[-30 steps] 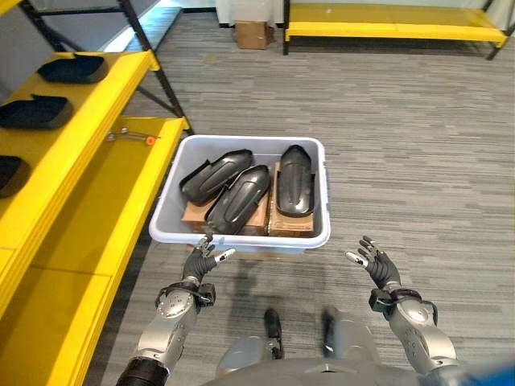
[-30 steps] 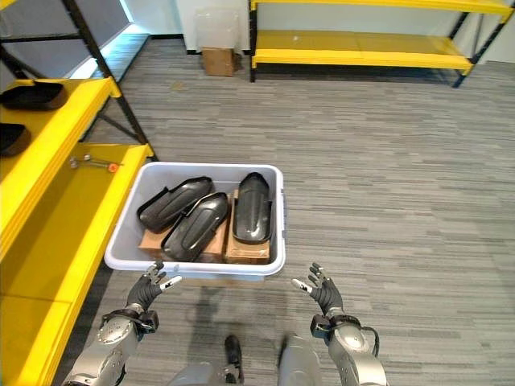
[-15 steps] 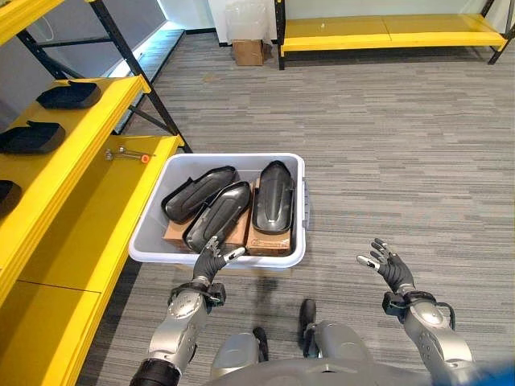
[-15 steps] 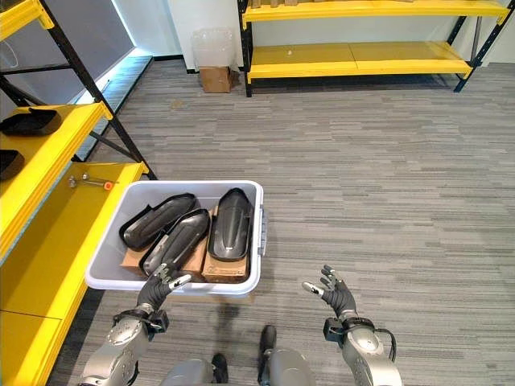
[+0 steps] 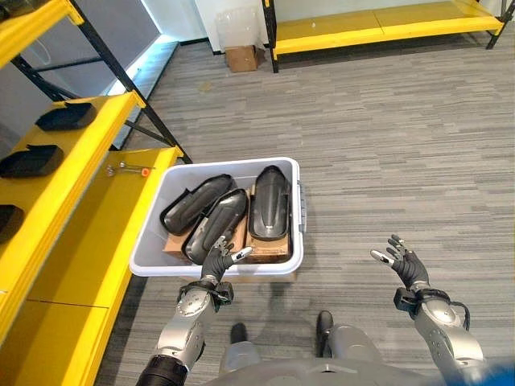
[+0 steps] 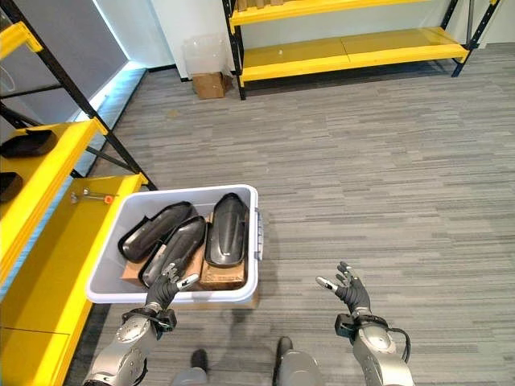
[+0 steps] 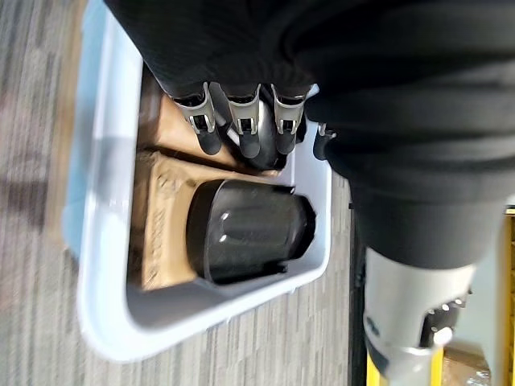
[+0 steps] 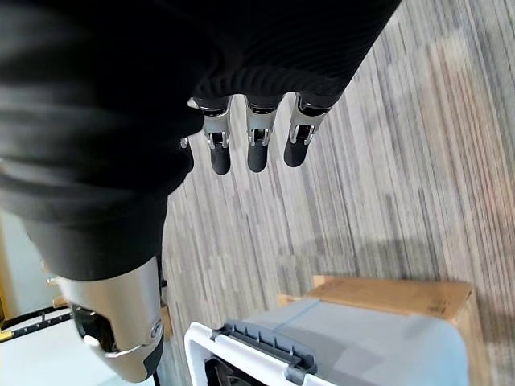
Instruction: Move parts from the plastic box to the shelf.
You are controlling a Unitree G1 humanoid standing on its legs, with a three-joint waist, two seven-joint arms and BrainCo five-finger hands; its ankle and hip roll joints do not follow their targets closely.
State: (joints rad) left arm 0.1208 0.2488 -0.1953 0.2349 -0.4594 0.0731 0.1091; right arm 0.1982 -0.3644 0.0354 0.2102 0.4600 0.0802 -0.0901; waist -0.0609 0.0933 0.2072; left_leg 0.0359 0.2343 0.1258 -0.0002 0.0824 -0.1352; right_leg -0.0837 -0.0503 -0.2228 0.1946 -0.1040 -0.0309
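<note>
While parts (image 5: 269, 203) fill plastic box (image 5: 158, 267), left hand (image 5: 218, 258) open above.

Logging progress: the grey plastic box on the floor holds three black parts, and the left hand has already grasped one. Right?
Not quite. The plastic box does hold three black parts, but the left hand is open at its near rim, holding nothing. The left wrist view shows its fingers straight above the parts.

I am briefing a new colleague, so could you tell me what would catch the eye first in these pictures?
The pale box on the grey floor, holding three glossy black parts on cardboard, stands out first. Beside it, on the robot's left, runs the bright yellow shelf, with more parts on its upper level. The left hand hangs open at the box's near rim, the right hand open over the floor.
</note>
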